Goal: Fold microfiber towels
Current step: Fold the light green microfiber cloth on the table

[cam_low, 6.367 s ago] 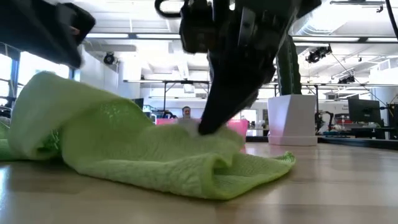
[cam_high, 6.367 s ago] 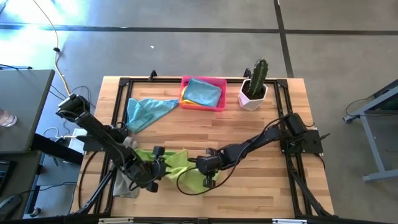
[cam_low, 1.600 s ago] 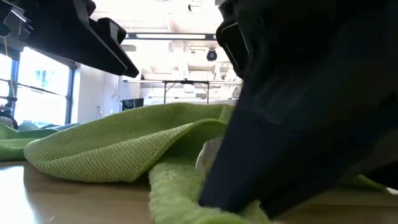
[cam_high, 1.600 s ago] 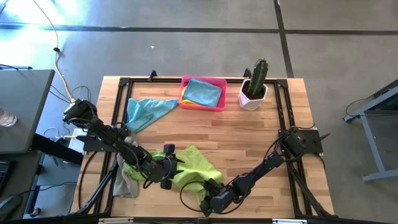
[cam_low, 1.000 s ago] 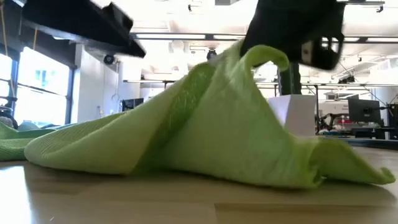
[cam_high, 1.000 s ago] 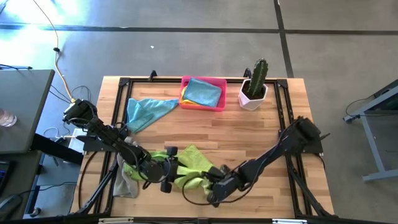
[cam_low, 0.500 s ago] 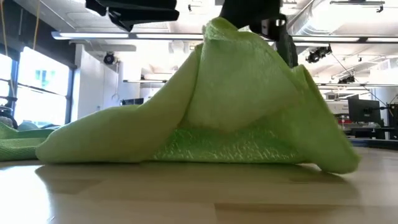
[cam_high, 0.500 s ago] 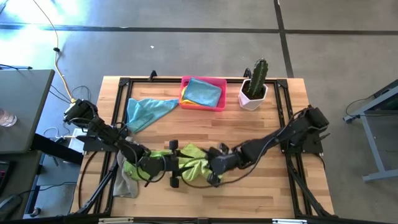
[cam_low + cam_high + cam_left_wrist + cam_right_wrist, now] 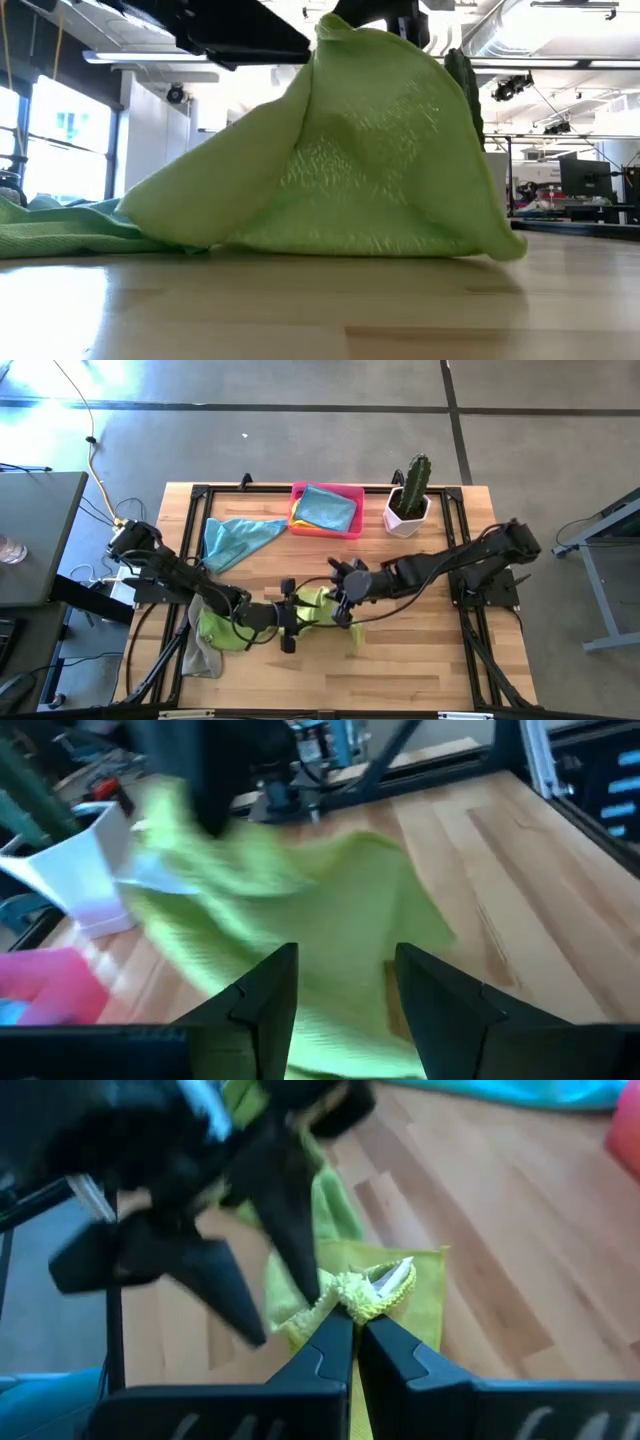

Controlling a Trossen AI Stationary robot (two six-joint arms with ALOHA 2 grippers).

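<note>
a: item one, nearest the front edge?
b: lime green microfiber towel [image 9: 318,612], front-centre of the wooden surface [image 9: 400,660]. one edge lifted into a peak, the rest draped down onto the boards; in the low view [image 9: 340,160] it stands like a tent.
a: held by?
b: right gripper [image 9: 352,1312], fingers pinched together on the bunched top edge of that towel.
a: left gripper?
b: left gripper [image 9: 340,982], just beside the same towel on its left, fingers parted with green cloth in front of them, gripping nothing that shows.
a: next?
b: second lime green towel [image 9: 218,630] and a grey towel [image 9: 200,658], heaped at the front left under the left arm.
a: further back?
b: light blue towel [image 9: 232,540], loose, left rear. pink tray [image 9: 350,525], rear centre, with a folded light blue towel [image 9: 325,508] on a yellow one [image 9: 296,518]. potted cactus [image 9: 410,495] in a white pot just beside the tray.
</note>
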